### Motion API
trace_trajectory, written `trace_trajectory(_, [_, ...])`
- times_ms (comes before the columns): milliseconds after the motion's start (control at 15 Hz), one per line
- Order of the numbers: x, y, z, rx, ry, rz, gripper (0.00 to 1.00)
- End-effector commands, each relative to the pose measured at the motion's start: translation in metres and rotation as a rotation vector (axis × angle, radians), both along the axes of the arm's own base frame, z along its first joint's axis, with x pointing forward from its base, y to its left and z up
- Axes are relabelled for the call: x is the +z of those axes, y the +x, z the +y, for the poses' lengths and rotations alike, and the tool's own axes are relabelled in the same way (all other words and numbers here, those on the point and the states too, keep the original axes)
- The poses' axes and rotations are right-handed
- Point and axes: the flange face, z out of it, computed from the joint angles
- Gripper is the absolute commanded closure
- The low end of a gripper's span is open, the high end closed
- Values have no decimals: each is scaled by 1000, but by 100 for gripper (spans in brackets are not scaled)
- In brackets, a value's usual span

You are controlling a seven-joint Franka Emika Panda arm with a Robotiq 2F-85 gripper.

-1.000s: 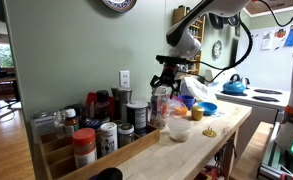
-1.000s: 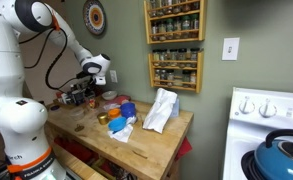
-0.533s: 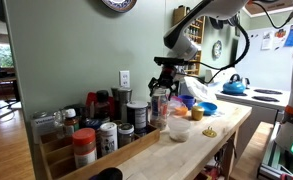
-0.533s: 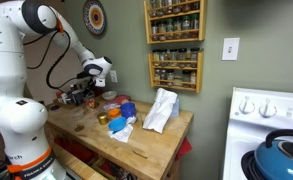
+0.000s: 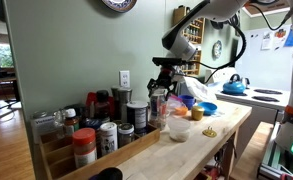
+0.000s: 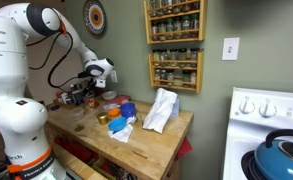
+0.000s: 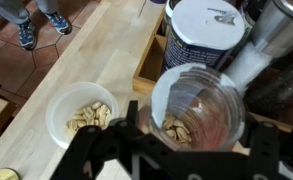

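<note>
In the wrist view a clear open jar point(image 7: 198, 105) with a few nuts at its bottom stands between the black fingers of my gripper point(image 7: 193, 130). One finger is on each side, close to the jar's wall; contact is not clear. In an exterior view the gripper point(image 5: 164, 82) hangs over the same jar point(image 5: 160, 106) on the wooden counter point(image 5: 221, 135). From the opposite side the gripper point(image 6: 87, 94) is low at the counter's far end. A white bowl of nuts point(image 7: 83, 113) sits just beside the jar.
A blue and white canister point(image 7: 208, 30) stands right behind the jar. A wooden rack of spice jars point(image 5: 91, 135) runs along the wall. A blue bowl point(image 5: 208, 108), an orange point(image 5: 196, 113) container, a white cloth point(image 6: 161, 110) and a stove with a kettle point(image 6: 283, 150) are nearby.
The arm has barely moved and stays over the jar. The fingers seem to have drawn slightly inward toward the jar.
</note>
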Motion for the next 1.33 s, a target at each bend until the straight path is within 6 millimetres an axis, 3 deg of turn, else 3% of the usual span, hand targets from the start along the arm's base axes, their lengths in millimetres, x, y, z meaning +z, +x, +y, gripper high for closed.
trace_trajectory(0, [9,3,-3,-2,31,5,38])
trace_trajectory(333, [42,-3,-12,35,65,-14,38])
trace_trajectory(867, [112,-55,-33,474,204,-27,38])
trace_trajectory(1267, [117,-98,20,722,260,-52,38])
